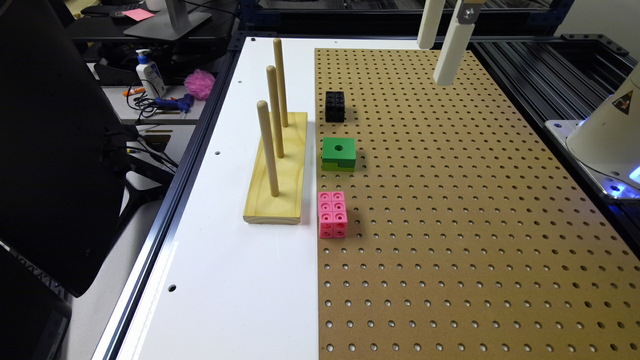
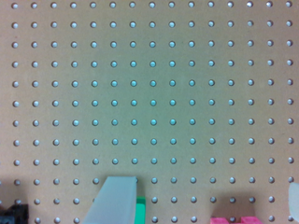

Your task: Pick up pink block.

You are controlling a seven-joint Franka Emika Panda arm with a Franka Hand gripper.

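Observation:
The pink block (image 1: 332, 214) is a small brick of dimpled cubes lying on the brown pegboard (image 1: 450, 225), near its edge by the white table strip. My gripper (image 1: 436, 62) hangs high over the far end of the pegboard, well away from the block. In the wrist view the gripper (image 2: 208, 183) is open with nothing between its fingers (image 2: 114, 203), which stand wide apart. A sliver of the pink block (image 2: 233, 220) shows at the edge of that view.
A green block (image 1: 339, 153) with a hole and a black block (image 1: 335, 106) lie in line beyond the pink one. A wooden base with three upright pegs (image 1: 276, 165) stands beside them. A fluffy pink puff (image 1: 199, 83) lies off the table. The robot base (image 1: 607, 130) is at the exterior view's right.

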